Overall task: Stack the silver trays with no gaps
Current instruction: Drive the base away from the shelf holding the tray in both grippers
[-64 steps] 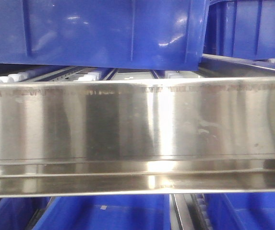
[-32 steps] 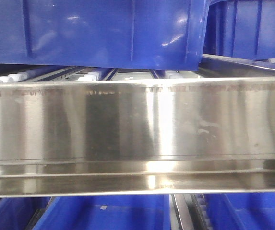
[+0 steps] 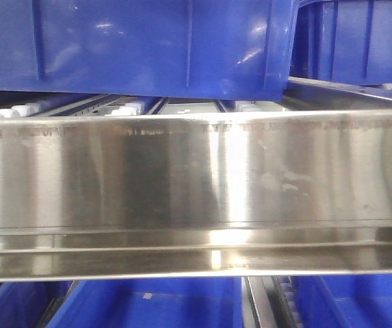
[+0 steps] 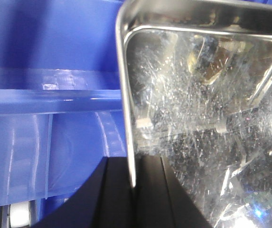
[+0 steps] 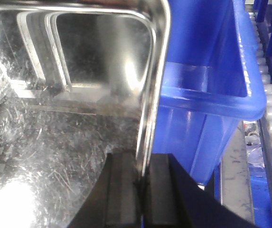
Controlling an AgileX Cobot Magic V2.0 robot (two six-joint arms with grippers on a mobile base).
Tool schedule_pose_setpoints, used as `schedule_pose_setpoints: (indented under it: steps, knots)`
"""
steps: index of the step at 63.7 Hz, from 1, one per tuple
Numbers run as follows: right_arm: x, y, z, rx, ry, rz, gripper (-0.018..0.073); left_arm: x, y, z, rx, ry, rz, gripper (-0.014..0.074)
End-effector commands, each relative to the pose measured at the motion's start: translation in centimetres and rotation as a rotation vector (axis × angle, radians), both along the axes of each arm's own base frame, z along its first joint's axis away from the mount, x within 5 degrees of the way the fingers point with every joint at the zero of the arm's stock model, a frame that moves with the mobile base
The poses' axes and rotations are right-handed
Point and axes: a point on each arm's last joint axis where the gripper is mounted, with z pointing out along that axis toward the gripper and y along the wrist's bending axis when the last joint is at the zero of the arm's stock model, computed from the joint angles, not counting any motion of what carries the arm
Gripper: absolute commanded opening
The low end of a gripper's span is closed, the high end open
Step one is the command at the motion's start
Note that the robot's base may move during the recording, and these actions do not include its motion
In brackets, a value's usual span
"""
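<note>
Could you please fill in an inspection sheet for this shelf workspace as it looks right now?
Surface: roller shelf behind the silver tray's broad steel side; white rollers show above it.
Job's things: silver tray, scratched inside, its rim clamped in each wrist view; whether other trays are nested with it cannot be told.
Clutter: nothing seen.
Grippers: left gripper shut on the tray's rim; right gripper shut on the rim too.
Cables: nothing seen.
Surroundings: blue bins above and below the tray, and one beside the tray in each wrist view.
</note>
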Motion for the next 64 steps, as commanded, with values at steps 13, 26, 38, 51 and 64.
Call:
schedule_pose_setpoints:
  steps: [13,26,38,51,64]
  knots:
    - [-0.16,0.34,1.19,0.029,-0.086,0.055,-0.0079,-0.42,-0.09,1.17,-0.046,-0.051,-0.006,-0.0019]
    - [-0.16,0.35,1.2,0.03,-0.087,0.056,-0.0079,-0.42,-0.09,1.17,-0.046,-0.051,-0.006,-0.0019]
    - [-0.16,0.35,1.2,0.03,-0.087,0.056,-0.0079,-0.42,-0.09,1.17,-0.046,-0.051,-0.006,-0.0019]
    - [-0.16,0.35,1.2,0.03,-0.087,0.056,-0.0079,-0.42,-0.09,1.17,-0.046,-0.051,-0.006,-0.0019]
    - [-0.16,0.35,1.2,0.03,-0.087,0.056,-0.0079,-0.42,-0.09,1.17,-0.046,-0.051,-0.006,-0.0019]
